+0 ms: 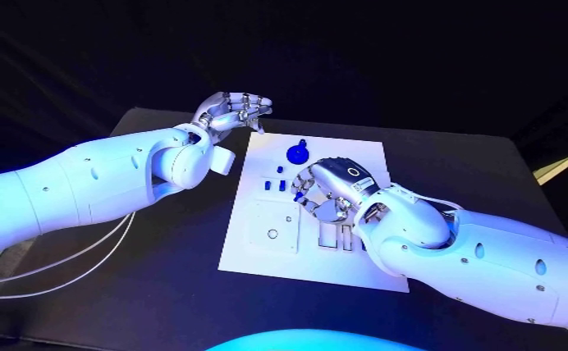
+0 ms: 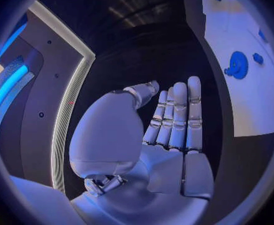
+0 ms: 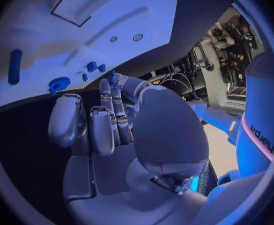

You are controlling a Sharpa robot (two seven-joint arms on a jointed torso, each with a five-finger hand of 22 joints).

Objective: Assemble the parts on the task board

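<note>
Head view: round toothed blue gear point(image 1: 297, 155).

The bench point(image 1: 474, 170) is black with a matt, unmarked top. In the head view its far edge runs straight across and both far corners are visible. Its bare surface extends on every side around the central work area.

Thin white cables point(image 1: 74, 259) hang in slack loops at the near-left part of the bench. They cross its left edge and run on past it. Whether they rest on the bench top or hang just above it cannot be determined.
</note>
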